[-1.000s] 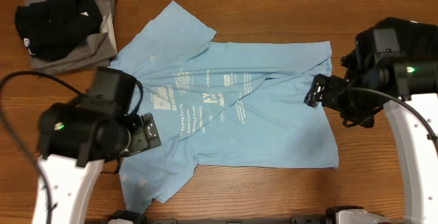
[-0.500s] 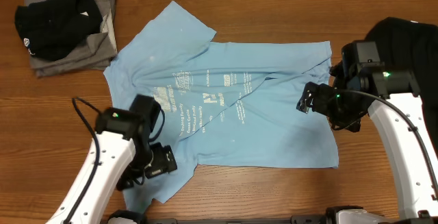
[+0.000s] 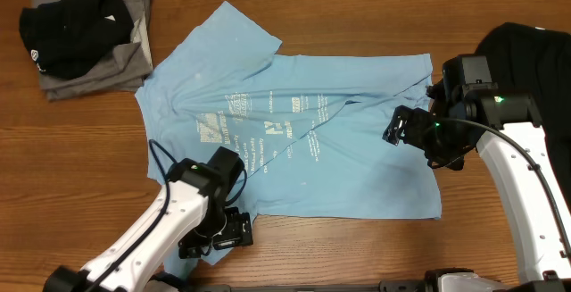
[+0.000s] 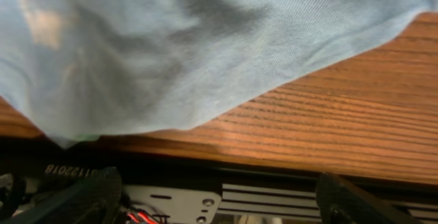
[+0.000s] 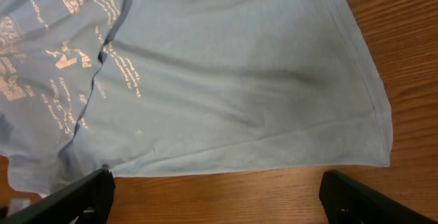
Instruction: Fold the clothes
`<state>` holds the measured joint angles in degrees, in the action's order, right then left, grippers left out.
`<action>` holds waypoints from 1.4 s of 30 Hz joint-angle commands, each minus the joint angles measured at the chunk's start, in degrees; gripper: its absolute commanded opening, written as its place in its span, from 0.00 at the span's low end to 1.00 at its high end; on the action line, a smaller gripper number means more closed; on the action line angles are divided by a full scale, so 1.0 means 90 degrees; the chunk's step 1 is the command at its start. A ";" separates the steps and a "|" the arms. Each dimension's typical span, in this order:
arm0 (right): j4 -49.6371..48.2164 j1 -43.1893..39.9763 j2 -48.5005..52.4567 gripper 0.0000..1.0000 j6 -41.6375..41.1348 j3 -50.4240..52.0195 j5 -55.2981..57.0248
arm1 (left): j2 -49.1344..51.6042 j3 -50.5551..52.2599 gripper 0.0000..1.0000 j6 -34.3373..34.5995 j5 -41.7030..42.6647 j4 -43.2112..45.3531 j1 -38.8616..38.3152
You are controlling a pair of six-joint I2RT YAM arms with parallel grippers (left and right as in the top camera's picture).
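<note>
The light-blue T-shirt (image 3: 348, 162) with pale lettering lies spread flat on the wooden table, collar to the left. My left gripper (image 3: 217, 238) is open and empty, low over the shirt's front-left sleeve near the table's front edge. In the left wrist view (image 4: 219, 207) its fingers stand wide apart below the blue fabric (image 4: 171, 46). My right gripper (image 3: 399, 129) is open and empty above the shirt's right part. In the right wrist view (image 5: 219, 200) its fingers flank bare wood just short of the hem (image 5: 260, 152). A large black shirt (image 3: 535, 46) lies at the far right.
A pile with a black garment (image 3: 71, 26) on grey cloth (image 3: 134, 55) sits at the back left corner. The table's front edge (image 4: 274, 166) and a metal frame below it show in the left wrist view.
My left arm has swung right and toward the table's front edge, ending over the front-left sleeve. My right gripper has shifted slightly left over the shirt. The shirt has not visibly moved.
</note>
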<state>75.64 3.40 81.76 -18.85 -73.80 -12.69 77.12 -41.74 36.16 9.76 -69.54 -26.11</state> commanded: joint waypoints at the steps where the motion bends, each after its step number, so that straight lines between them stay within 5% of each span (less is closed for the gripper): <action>1: -0.0046 0.0010 -0.0070 1.00 -0.0080 0.0039 -0.0053 | 0.0444 0.0049 0.94 0.0066 0.0083 0.0121 -0.0221; 11: -0.0053 0.0010 -0.0070 1.00 -0.0080 0.0041 -0.0029 | 0.1600 0.0049 0.93 0.0420 -0.0097 0.0811 -0.0697; 28: -0.0260 0.0010 -0.0070 1.00 -0.0126 0.0100 0.0000 | 0.1676 0.0041 0.87 0.0073 -0.0634 0.1139 -0.0697; 37: -0.0573 0.0007 -0.0070 1.00 -0.0634 0.0833 0.0063 | 0.1683 0.0044 0.62 0.0075 -0.0561 0.1263 -0.0697; 42: -0.0561 0.0007 -0.0070 1.00 -0.0753 0.0954 0.0063 | 0.1683 0.0044 0.06 0.0083 -0.0561 0.1258 -0.0685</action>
<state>70.98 3.42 81.76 -24.03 -66.04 -12.58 92.01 -41.60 37.01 6.11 -58.39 -32.18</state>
